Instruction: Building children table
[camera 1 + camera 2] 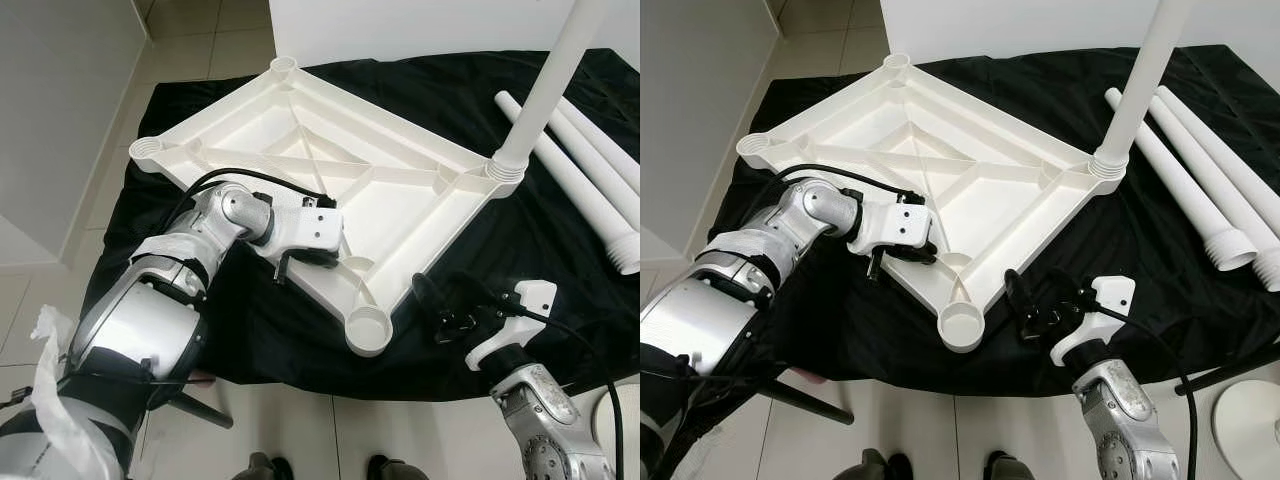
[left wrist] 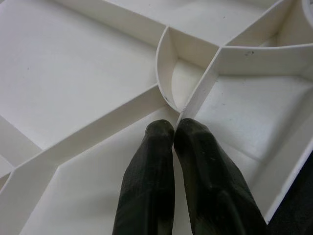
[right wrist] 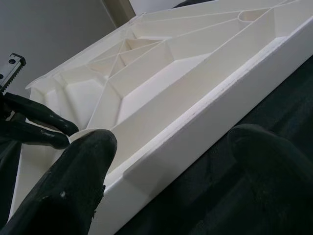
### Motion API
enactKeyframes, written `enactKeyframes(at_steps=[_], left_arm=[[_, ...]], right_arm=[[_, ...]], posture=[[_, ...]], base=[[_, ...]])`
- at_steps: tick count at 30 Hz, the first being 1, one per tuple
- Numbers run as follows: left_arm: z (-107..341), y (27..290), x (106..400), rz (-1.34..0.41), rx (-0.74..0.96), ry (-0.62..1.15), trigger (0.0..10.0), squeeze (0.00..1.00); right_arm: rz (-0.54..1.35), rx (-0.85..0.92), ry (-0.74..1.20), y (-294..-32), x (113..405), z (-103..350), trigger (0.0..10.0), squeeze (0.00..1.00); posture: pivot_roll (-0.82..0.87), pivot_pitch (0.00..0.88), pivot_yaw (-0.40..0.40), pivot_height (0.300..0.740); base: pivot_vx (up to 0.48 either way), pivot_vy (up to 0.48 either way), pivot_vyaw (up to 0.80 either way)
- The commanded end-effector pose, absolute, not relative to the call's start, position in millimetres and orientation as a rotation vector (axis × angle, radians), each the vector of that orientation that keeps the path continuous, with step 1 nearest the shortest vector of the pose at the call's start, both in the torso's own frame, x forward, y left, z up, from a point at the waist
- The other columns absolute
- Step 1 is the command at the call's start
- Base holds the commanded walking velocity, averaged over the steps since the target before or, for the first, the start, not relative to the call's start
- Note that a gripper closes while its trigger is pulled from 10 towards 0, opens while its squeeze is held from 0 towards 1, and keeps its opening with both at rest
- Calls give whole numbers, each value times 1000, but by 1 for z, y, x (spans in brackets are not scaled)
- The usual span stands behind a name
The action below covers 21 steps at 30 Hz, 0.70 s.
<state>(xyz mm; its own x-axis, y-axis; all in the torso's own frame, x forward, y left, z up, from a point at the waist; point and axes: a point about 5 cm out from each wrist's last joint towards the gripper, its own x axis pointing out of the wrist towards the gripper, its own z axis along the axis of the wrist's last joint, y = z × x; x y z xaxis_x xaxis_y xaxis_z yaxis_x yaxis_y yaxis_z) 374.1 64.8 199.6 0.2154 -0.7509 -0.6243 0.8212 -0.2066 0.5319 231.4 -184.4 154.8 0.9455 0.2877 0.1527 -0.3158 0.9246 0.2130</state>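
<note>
Currently, the upturned white ribbed plastic tabletop point(image 1: 330, 170) lies on black cloth point(image 1: 500, 240), one leg point(image 1: 545, 90) fitted. Left gripper point(image 2: 174, 128), fingers pressed together, steadies it; right gripper point(image 3: 171, 142), fingers apart, waits nearby. Fetching a loose white leg point(image 1: 580, 190) is judged next.

The upright leg point(image 1: 548, 85) runs out of the top edge, its upper end unseen. The loose legs point(image 1: 1200, 185) on the black cloth point(image 1: 1160, 270) are cropped at the right edge in the left eye view. The left pincer point(image 1: 312, 258) has its fingertips tucked below its white housing against the tabletop point(image 1: 330, 180). A round white base point(image 1: 1250, 425) is cut off at the corner. Two shoes point(image 1: 330, 467) barely clear the bottom edge.
</note>
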Motion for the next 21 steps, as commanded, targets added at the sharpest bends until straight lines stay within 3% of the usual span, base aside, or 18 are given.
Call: enactKeyframes(at_steps=[1,2,4,5,9,10,14,15,21], left_arm=[[166,74,368,-1450,994,241,39,0],[167,71,369,-1437,1021,220,10000,0],[169,69,369,-1430,1021,213,10000,0],[171,67,370,-1430,1023,207,10000,1000],[172,65,371,-1418,1038,214,10000,1000],[172,64,371,-1408,1056,208,10000,796],[172,63,372,-1395,1076,201,10000,796],[173,61,372,-1391,1076,203,10000,0],[172,60,372,-1395,1094,227,10000,0]], right_arm=[[308,247,-115,-184,231,154,10000,0],[310,247,-117,-184,232,154,10000,0],[310,248,-118,-183,233,154,10000,0],[312,248,-120,-183,234,155,10000,0],[315,251,-121,-182,234,155,10000,0],[314,251,-121,-182,234,155,10000,0],[312,251,-121,-182,234,155,10000,0],[311,253,-121,-182,233,154,10000,0],[308,260,-120,-181,232,153,10000,0]], posture=[[-117,186,116,740],[-114,183,115,740],[-112,183,116,740],[-113,183,117,740],[-113,183,118,740],[-114,182,119,740],[-114,182,119,740],[-113,181,121,740],[-113,181,125,740]], base=[[0,0,0],[0,0,0],[0,0,0],[0,0,0],[0,0,0],[0,0,0],[0,0,0],[0,0,0],[0,0,0]])
